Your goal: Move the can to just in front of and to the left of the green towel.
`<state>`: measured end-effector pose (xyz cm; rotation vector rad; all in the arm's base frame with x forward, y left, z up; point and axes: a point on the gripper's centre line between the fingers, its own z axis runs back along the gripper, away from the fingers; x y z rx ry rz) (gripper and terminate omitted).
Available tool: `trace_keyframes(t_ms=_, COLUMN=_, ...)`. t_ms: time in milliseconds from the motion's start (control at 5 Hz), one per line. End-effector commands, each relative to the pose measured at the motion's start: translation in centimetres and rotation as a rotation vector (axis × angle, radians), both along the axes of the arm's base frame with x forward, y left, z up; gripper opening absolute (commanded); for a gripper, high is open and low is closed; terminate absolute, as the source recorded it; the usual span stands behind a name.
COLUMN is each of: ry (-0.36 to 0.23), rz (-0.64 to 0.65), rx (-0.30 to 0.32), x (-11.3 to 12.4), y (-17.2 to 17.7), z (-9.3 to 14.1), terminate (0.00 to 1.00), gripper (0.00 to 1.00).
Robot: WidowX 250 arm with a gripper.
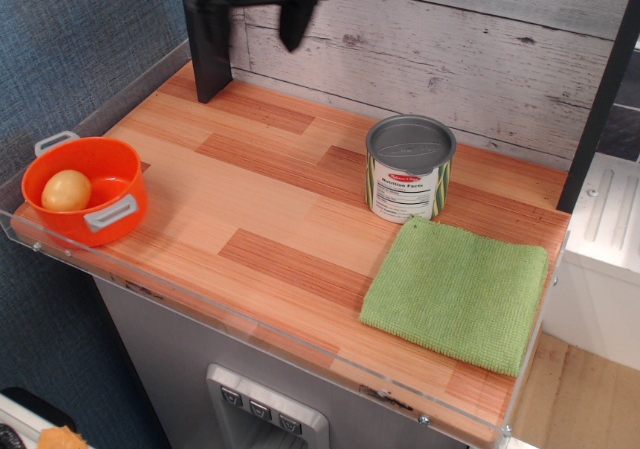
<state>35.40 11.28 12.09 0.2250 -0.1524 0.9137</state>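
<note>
The bench (270, 209) carries the towel (458, 294) at the near right, with the can (409, 169) upright and touching its far-left edge. The can looks stiff, smooth and fairly light; its round sides suit a grip. At the near left, a pot (85, 189) holds a yellowish ball (66, 190). The pincer (262, 14) hangs open and empty at the far left.

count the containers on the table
2. The can stands upright at the back right, touching the far left corner of the towel. The orange pot sits at the left edge, holding a yellowish round item. None looks hidden.
</note>
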Motion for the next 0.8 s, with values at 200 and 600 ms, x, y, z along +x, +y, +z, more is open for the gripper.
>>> trace_keyframes(t_ms=200, ry=-0.056, rz=-0.221, rx=-0.095, x=-5.16, y=5.01, z=5.32, terminate=0.0, gripper=1.0)
trace_keyframes(t_ms=600, ry=-0.056, rz=-0.221, rx=-0.095, x=-5.16, y=5.01, z=5.32, terminate=1.0, gripper=1.0)
